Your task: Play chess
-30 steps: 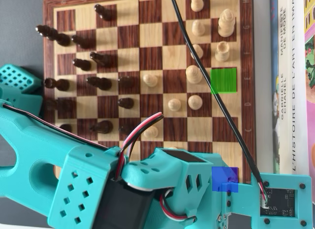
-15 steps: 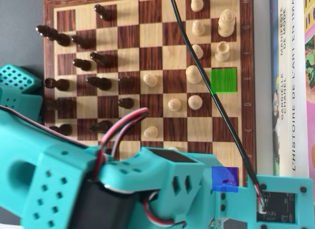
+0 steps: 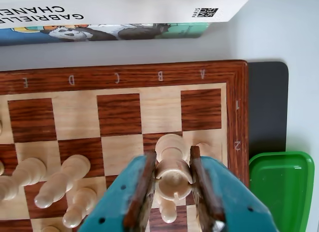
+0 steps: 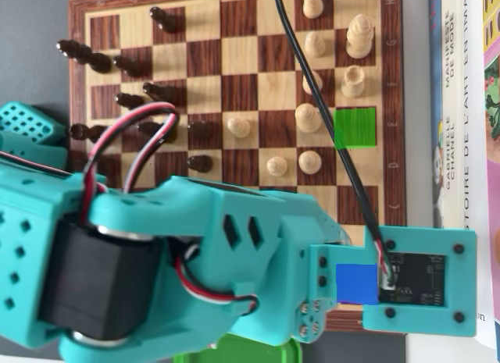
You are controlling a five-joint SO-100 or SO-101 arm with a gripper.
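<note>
In the wrist view my gripper [image 3: 172,154] is shut on a light wooden chess piece [image 3: 173,173] with a notched top, and both brown pads [image 3: 143,188] press its sides. It stands over the near right corner of the chessboard [image 3: 119,77], close to files A and B. A light pawn [image 3: 167,212] shows below it. In the overhead view the teal arm [image 4: 195,254] hides the jaws and the held piece. Dark pieces [image 4: 156,130] stand on the left of the board, light pieces [image 4: 308,117] on the right. A green patch [image 4: 355,127] marks one square; a blue patch [image 4: 357,283] lies over the wrist.
Several light pieces [image 3: 62,179] lean at the wrist view's lower left. A green tray [image 3: 281,184] sits right of the board, seen also in the overhead view as a green tray [image 4: 250,350]. Books [image 4: 461,105] lie along the board's right side. A black cable [image 4: 328,121] crosses the board.
In the overhead view the arm has swung up over the board's lower rows, and the camera mount has risen with it. A light pawn on the lower rows is now covered.
</note>
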